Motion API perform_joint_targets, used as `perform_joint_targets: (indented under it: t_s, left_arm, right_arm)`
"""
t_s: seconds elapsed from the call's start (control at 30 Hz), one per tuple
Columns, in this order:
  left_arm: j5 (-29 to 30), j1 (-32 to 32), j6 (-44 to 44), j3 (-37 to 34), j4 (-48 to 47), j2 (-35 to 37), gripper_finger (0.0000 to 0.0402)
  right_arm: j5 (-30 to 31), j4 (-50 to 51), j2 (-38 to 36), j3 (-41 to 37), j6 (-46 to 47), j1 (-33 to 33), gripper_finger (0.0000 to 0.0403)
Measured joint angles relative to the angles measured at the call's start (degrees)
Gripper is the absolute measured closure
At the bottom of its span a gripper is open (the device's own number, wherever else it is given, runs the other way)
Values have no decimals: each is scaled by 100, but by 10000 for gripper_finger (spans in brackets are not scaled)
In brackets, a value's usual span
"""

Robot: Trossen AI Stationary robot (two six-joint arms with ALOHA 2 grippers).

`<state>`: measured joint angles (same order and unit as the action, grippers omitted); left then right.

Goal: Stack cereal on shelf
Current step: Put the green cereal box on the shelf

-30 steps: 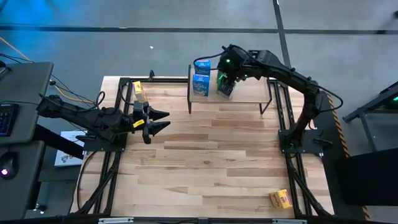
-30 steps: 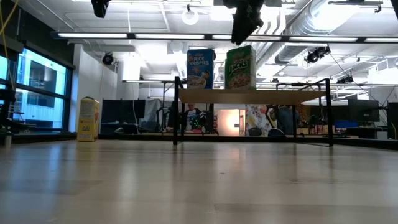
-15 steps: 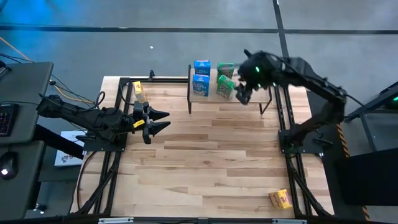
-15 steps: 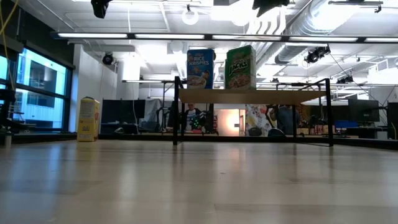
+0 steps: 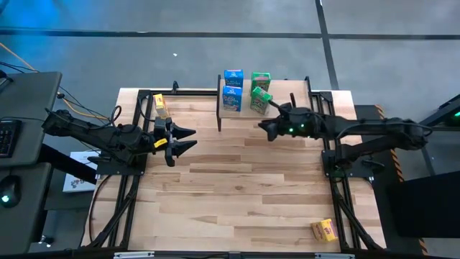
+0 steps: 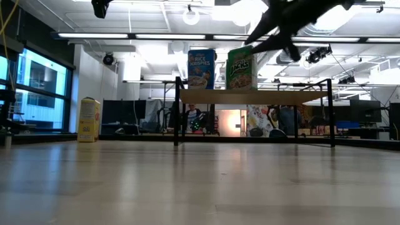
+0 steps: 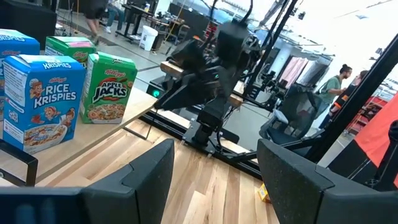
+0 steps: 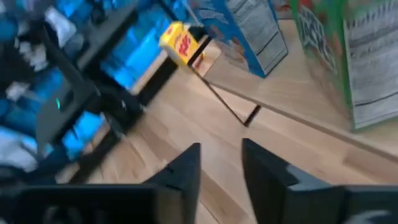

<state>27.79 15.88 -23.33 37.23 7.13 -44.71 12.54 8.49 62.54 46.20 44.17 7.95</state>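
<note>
From above, four cereal boxes stand on the shelf (image 5: 266, 109), two blue (image 5: 232, 92) and two green (image 5: 260, 95), grouped at one end, probably to leave room for more. The right pincer (image 5: 263, 128) hangs over the table (image 5: 237, 187) just off the shelf, empty. The left pincer (image 5: 184, 139) waits open near a yellow box (image 5: 160, 106); another yellow box (image 5: 324, 230) lies well apart. At table height, the boxes stand upright (fronts outward). The right wrist view shows its fingers (image 8: 186, 171) narrowly apart, holding nothing.
</note>
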Motion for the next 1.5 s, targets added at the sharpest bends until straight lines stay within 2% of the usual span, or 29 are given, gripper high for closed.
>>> perform_joint_targets:
  t_s: [0.07,0.13,0.2,0.57,0.73,1.1,1.5]
  left_arm:
    - [2,2,-2,0,-1,0,181]
    - [2,1,-3,0,2,0,181]
    - [2,2,-4,0,3,0,181]
    - [164,2,-11,0,3,-2,181]
    - [166,2,-46,0,3,0,181]
    - [263,2,-52,0,3,0,181]
    - [280,2,-56,0,1,0,181]
  right_arm:
    - [98,-377,109,-260,271,51,330]
    - [153,-374,181,-384,387,145,371]
    - [222,-304,237,-407,445,271,394]
    - [118,-317,285,-405,623,1000,399]
    - [-14,-317,285,-401,622,1108,402]
    - [205,-317,285,-396,637,1381,403]
    - [186,-319,285,-396,491,1733,403]
